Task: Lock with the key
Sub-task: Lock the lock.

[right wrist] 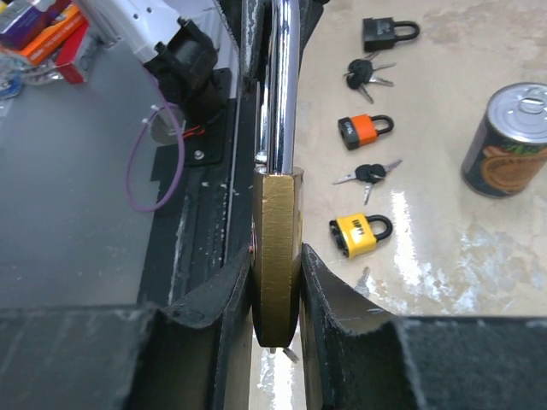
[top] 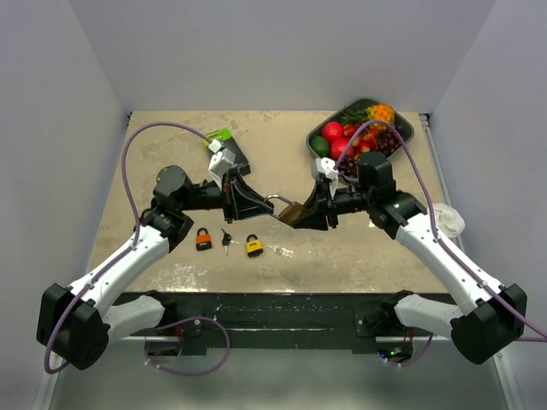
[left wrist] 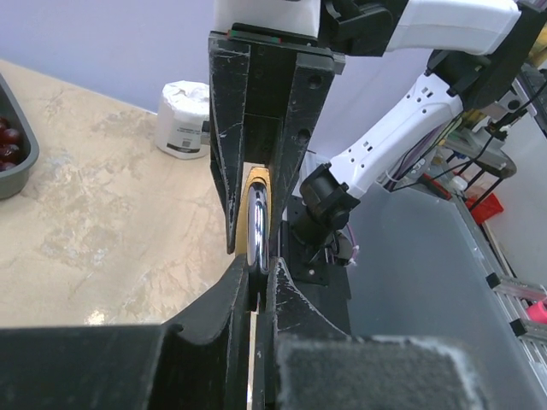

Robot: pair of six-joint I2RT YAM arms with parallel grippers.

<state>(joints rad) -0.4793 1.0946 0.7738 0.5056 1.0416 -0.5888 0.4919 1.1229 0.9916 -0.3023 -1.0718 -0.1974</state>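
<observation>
Overhead view looking down, wrist views close, facing each other, sharing padlock (right wrist: 275,248)

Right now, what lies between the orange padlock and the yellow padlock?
A small bunch of keys, touching neither; the right wrist view shows it best.

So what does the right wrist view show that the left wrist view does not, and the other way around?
Only the right wrist view: a black padlock, an orange padlock, a yellow padlock, two key bunches and a can. Only the left wrist view: a white roll and the edge of a fruit tray. Both: the brass padlock, with the left gripper shut on its shackle and the right gripper closed on its body.
</observation>
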